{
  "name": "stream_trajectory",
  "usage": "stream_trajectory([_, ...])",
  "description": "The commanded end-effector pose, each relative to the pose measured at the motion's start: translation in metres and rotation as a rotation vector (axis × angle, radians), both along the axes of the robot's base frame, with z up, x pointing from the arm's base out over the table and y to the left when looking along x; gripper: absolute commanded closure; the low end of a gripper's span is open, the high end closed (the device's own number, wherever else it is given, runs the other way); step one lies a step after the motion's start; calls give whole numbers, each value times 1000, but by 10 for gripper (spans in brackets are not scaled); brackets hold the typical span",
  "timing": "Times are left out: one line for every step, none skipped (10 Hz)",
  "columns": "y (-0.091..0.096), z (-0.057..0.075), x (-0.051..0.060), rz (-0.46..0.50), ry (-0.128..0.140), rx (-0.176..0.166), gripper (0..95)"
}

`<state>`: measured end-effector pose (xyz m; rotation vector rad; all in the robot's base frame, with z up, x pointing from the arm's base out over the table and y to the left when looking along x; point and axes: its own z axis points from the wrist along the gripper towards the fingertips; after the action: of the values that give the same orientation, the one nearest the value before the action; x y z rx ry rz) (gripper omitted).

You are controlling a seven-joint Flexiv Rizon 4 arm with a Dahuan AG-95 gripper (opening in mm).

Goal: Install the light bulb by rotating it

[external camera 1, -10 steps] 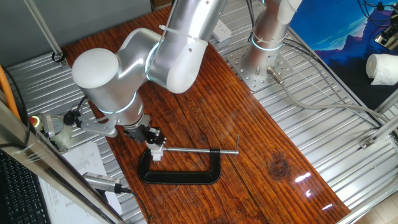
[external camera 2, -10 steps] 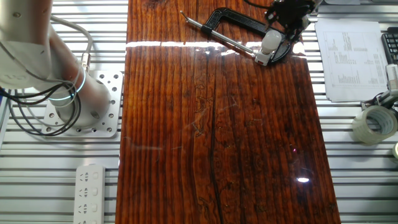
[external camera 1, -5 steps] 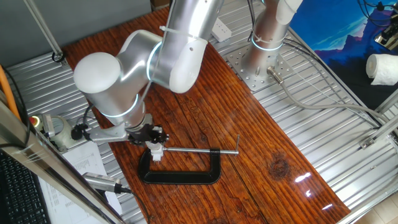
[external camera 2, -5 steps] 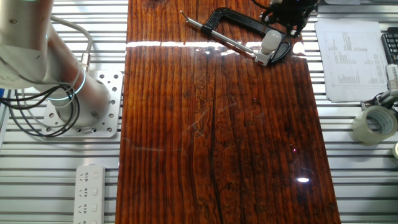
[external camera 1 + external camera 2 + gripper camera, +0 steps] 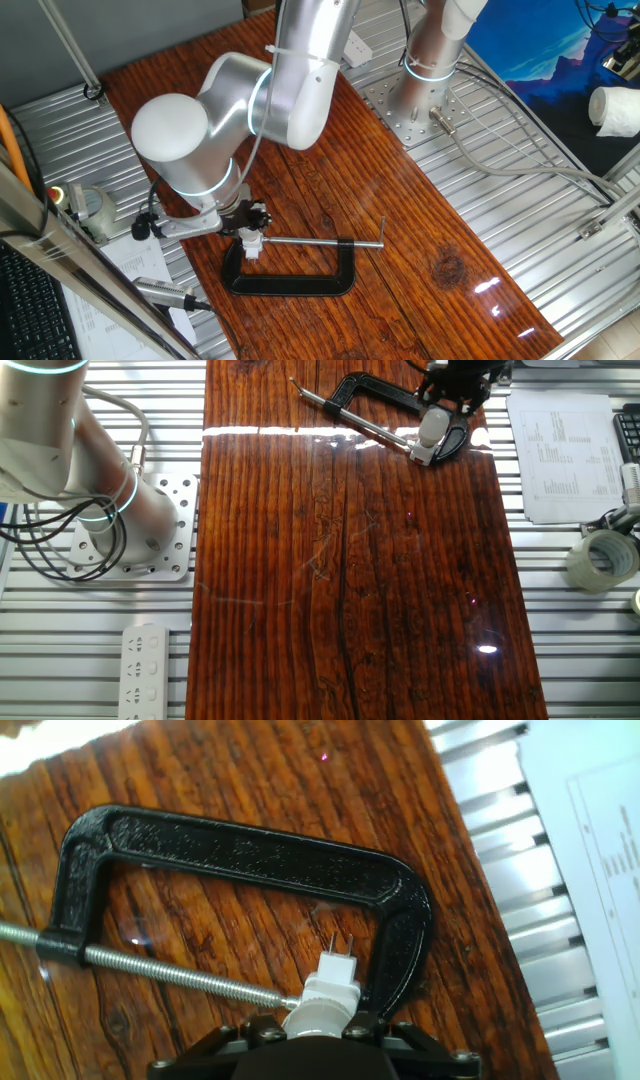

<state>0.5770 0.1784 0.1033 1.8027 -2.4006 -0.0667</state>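
Dark striped wooden tabletop on ribbed metal bench, black C-clamp, pincer gripping light bulb

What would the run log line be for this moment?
stage: rotating | gripper: shut on light bulb | bulb: over socket block in C-clamp

No legible text from my station. Printed sheet beside the wooden surface carries rows of small print; too fine to read in either fixed view. Hand view catches its corner, with ruled lines and blurred characters only. Black C-clamp shows no brand mark or number that I can make out. Power strip: no readable label.
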Motion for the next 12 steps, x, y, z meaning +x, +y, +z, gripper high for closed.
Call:
stream_trajectory([-1,-1,0,-47,-5,-2,950])
stream_trajectory([-1,-1,0,-52,-6,-4,950])
stream_trajectory([-1,-1,0,-68,-6,-6,950])
stream_trajectory([-1,-1,0,-98,-7,-5,950])
stream_trajectory([-1,-1,0,-130,-10,-2,950])
stream_trajectory([-1,-1,0,-160,-13,-3,950])
stream_trajectory([-1,-1,0,-205,-17,-9,950])
stream_trajectory([-2,0,0,-260,-21,-15,950])
stream_trajectory([-2,0,1,-292,-23,-20,950])
stream_trajectory([-2,0,1,-357,-26,-24,950])
stream_trajectory([-2,0,1,-395,-34,-23,950])
stream_trajectory([-3,0,1,-479,-45,-31,950])
